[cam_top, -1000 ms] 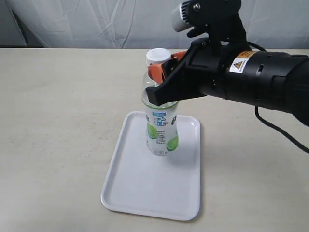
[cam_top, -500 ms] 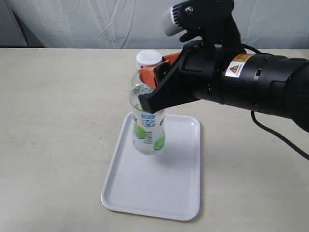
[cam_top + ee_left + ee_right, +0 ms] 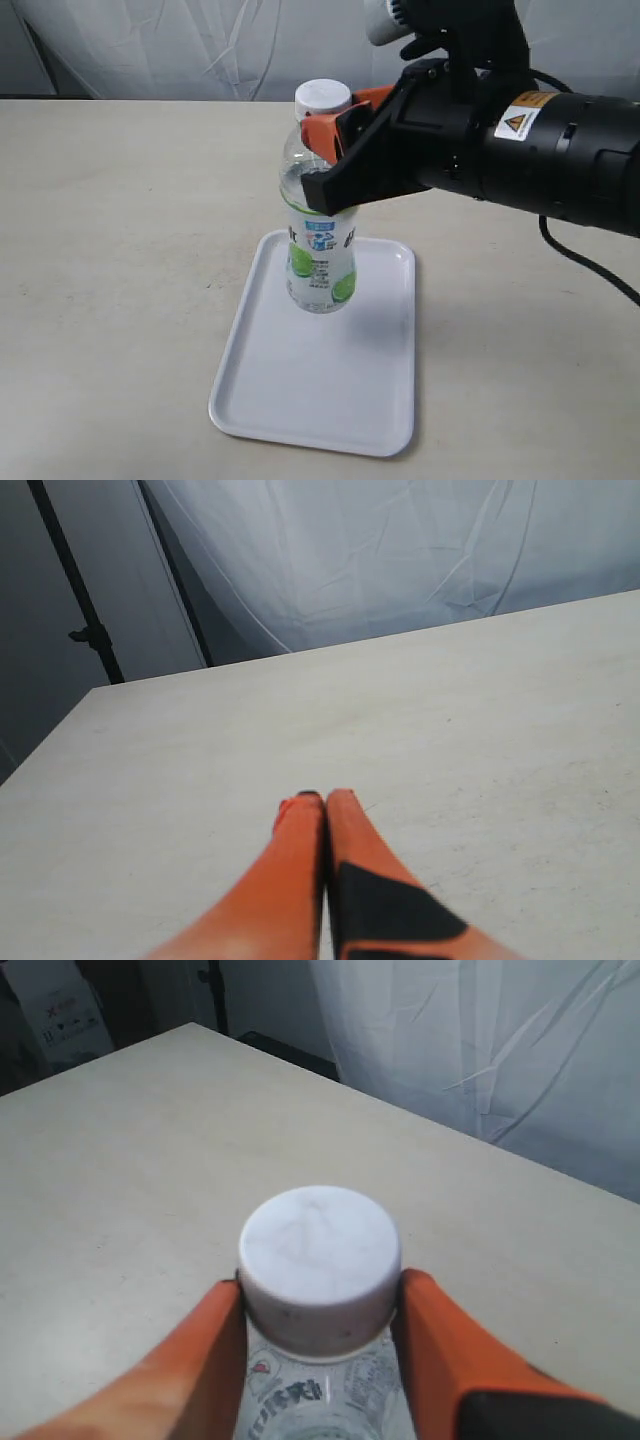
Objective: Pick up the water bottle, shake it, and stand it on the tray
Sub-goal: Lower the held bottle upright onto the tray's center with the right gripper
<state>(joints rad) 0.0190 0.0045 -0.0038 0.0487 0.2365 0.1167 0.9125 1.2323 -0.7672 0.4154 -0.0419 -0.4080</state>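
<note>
Clear-plastic water bottle (image 3: 320, 250) upright in exterior view, clamped at shoulder by right gripper (image 3: 318, 165), base over far half of tray (image 3: 300, 400); contact not discernible. Left wrist view: left gripper (image 3: 318, 802) pressed together, empty, above table (image 3: 450, 700). Right wrist view: orange fingers (image 3: 435, 1350) flanking neck under white cap (image 3: 318, 1245).

A pale table in front of a hanging white cloth.

The table (image 3: 120, 250) has a matte beige top, evenly lit, with only soft shadows on it. Behind its far edge a wrinkled white cloth backdrop (image 3: 180, 50) hangs across the whole width. In the left wrist view, beyond one corner of the table, the cloth ends and a dark grey wall (image 3: 40, 710) shows, with a thin black pole (image 3: 70, 580) leaning before it. In the right wrist view a white box with dark print (image 3: 50, 1005) is seen in the dim area past the table's edge.
</note>
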